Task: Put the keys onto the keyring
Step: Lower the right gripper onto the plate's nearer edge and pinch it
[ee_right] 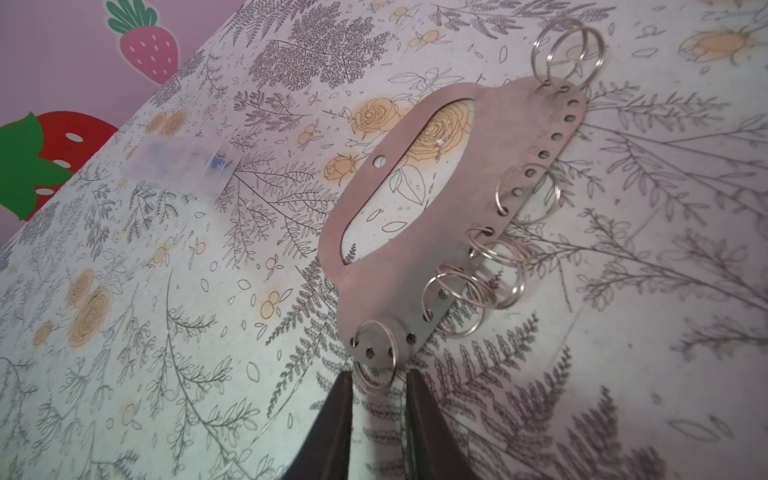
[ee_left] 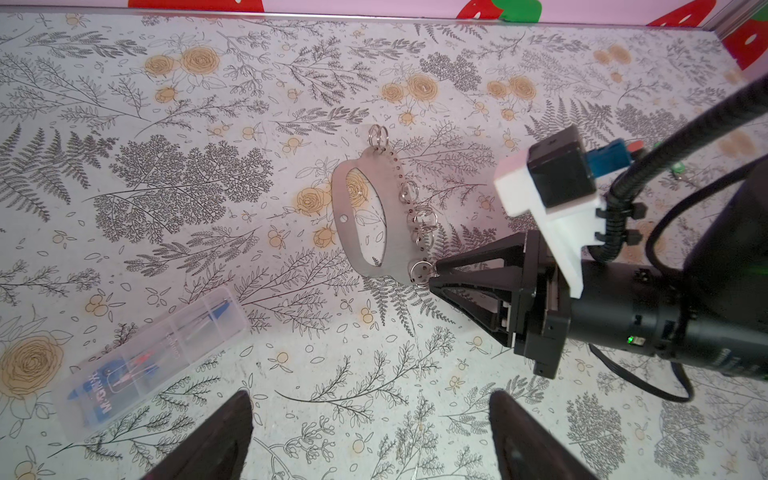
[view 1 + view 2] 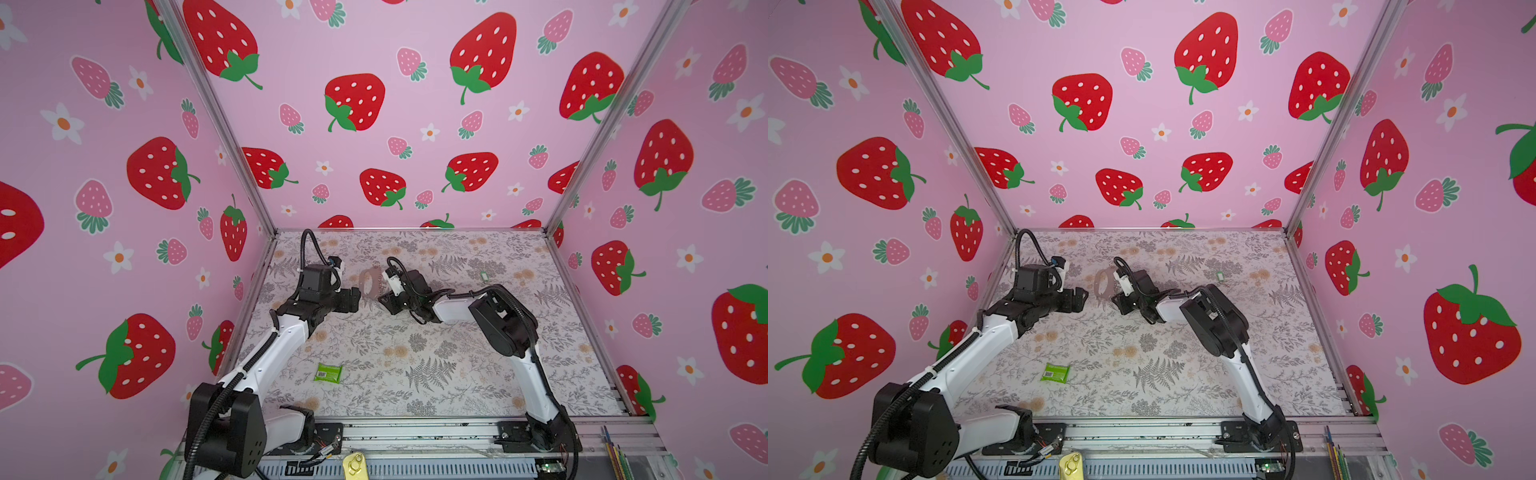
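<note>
**Right gripper part open at the keyring's end; left gripper wide and empty**

In both top views the right gripper (image 3: 383, 296) (image 3: 1116, 296) faces the left gripper (image 3: 356, 296) (image 3: 1084, 296). The keyring (image 3: 367, 283) (image 3: 1103, 282) lies flat on the table between the 2 sets of tips. It is close to the right tips and sits just ahead of the left ones. 1 green key (image 3: 483, 275) (image 3: 1219, 275) lies on the table (image 3: 457, 374) (image 3: 1183, 374), well behind the right gripper and past its wrist. A green packet (image 3: 328, 372) (image 3: 1054, 372) lies well behind the left gripper, beside its forearm.

In the left wrist view the left gripper (image 2: 370, 395) is spread wide with nothing between its 2 fingers (image 2: 232, 419). The keyring (image 2: 347, 224) lies on the table ahead of them, apart from both. The right gripper (image 2: 433, 277) reaches in from the side, its tips part open just short of the keyring's end, right by a metal ring (image 2: 420, 272). A clear case (image 2: 153, 357) lies on the table (image 2: 415, 353), near 1 left finger and off to its outer side.

In the right wrist view the right gripper (image 1: 378, 380) shows 2 fingers (image 1: 338, 415) with a narrow gap. The keyring's (image 1: 361, 291) end corner lies just ahead of that gap, and 1 ring's edge reaches toward it. The rest of the keyring stretches away from the tips, with more rings threaded along 1 edge. The case (image 1: 183, 166) lies well beyond the tips, blurred.
</note>
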Robot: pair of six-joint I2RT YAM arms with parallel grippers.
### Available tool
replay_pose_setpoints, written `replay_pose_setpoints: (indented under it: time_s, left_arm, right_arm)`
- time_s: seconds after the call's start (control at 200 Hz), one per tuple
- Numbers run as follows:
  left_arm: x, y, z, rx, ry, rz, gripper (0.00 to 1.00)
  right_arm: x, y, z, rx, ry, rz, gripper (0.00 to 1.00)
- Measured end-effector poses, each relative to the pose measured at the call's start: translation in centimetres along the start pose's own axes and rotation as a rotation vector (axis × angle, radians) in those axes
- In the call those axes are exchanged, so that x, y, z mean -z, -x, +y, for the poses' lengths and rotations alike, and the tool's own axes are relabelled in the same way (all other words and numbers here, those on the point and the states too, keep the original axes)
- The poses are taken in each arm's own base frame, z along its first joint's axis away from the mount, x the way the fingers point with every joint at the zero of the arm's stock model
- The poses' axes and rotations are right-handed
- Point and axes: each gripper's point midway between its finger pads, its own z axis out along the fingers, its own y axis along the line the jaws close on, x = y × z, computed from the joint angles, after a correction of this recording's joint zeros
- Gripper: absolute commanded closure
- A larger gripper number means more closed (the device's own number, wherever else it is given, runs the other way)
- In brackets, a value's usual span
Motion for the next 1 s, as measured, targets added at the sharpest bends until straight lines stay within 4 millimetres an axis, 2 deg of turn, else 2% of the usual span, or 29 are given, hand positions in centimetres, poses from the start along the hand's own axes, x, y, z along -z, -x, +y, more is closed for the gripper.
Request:
replay_pose_setpoints:
  time_s: [0.2,0.61,1.0]
  left_arm:
    - [-0.4,-0.3,0.1,0.002,0.002,0.013,0.10]
    - [-0.7,-0.6,0.2,0.000,0.005,0.025,0.10]
    - [-0.9,-0.8,0.3,-0.007,0.008,0.034,0.10]
  right_arm:
    - [-0.3,0.2,-0.2,0.000,-0.005,-0.006,0.77]
    - [-0.4,0.0,0.2,0.013,0.020,0.002,0.90]
    - [-0.4,0.0,0.9,0.035,0.059,-0.002,0.95]
